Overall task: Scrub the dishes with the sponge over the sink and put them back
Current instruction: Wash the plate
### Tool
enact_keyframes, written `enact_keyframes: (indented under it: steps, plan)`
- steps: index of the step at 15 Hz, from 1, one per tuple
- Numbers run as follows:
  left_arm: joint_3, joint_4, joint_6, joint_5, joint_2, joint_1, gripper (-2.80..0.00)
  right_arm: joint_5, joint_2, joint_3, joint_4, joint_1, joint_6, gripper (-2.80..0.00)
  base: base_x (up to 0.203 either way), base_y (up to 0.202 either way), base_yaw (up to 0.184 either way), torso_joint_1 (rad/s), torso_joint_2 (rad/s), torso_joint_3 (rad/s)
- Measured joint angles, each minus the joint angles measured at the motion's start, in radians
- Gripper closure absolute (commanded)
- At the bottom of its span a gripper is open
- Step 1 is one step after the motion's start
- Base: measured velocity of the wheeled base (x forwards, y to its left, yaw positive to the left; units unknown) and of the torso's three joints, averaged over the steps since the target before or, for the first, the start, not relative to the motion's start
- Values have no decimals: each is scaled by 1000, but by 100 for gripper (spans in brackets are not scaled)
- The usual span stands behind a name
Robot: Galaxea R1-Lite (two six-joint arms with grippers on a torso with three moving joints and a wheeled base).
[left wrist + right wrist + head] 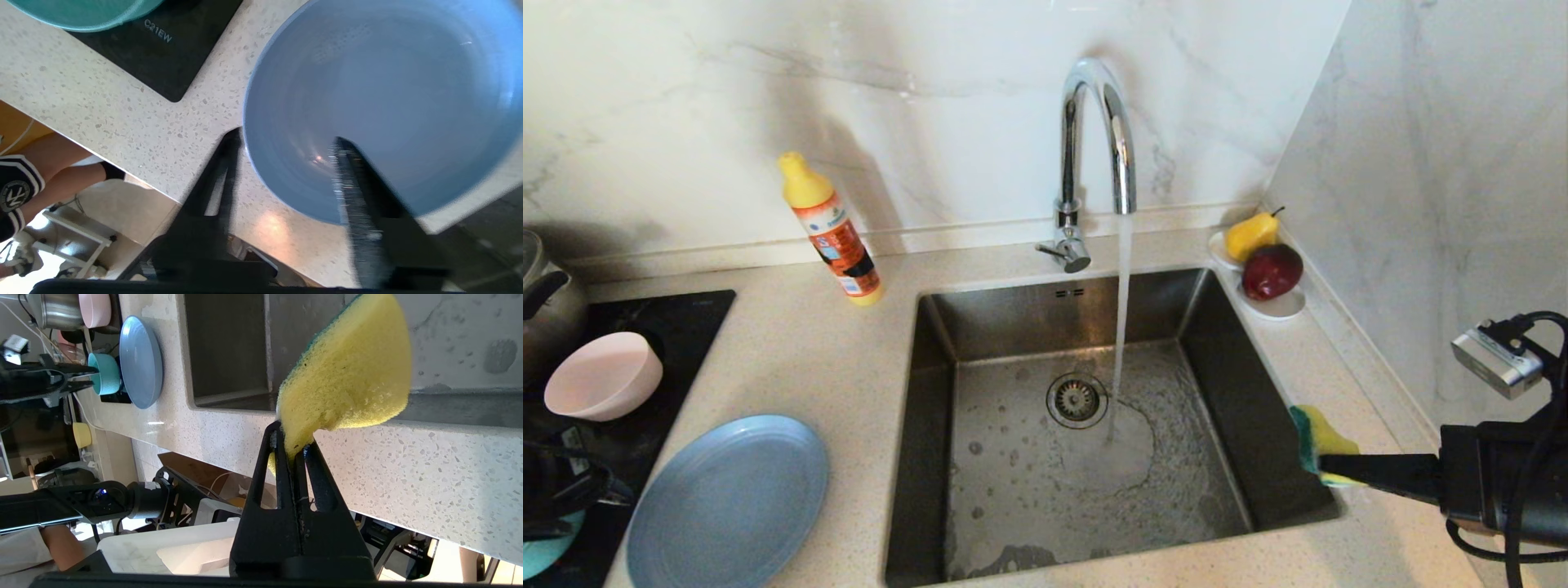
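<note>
The grey-blue plate [727, 498] [380, 102] lies on the counter left of the sink [1013, 490]. The pale pink bowl [605, 376] sits on the black hob, and the teal bowl [543, 551] [81, 14] shows at the lower left corner. My left gripper [287, 136] is open and empty beside the plate's left edge. In its wrist view one finger lies over the plate and the other over the counter. My right gripper [292, 437] is shut on the yellow sponge [1327, 445] [351, 375] at the sink's right rim.
The chrome tap [1094, 147] runs water [1121, 327] into the basin near the drain strainer [1076, 400]. A detergent bottle [833, 233] stands at the back of the counter. A pear [1252, 234] and an apple [1272, 271] rest on a white dish [1282, 307]. A pot [547, 302] stands at far left.
</note>
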Motion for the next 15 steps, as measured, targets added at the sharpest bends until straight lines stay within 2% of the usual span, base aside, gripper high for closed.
enact_keyframes:
  steps: [5, 10, 15]
  plan:
    - [107, -134, -1, 5, 64, -3, -280, 0, 6, 5, 0, 0, 0, 0, 0, 0, 0, 0, 0, 0]
    - [151, -165, -7, -5, 136, -3, -280, 0, 13, 10, 0, -1, 2, 0, 0, 0, 0, 0, 0, 0]
    - [196, -260, -10, -18, 175, -2, -280, 1, 15, 17, 0, -1, 3, 0, 0, 0, 0, 0, 0, 0]
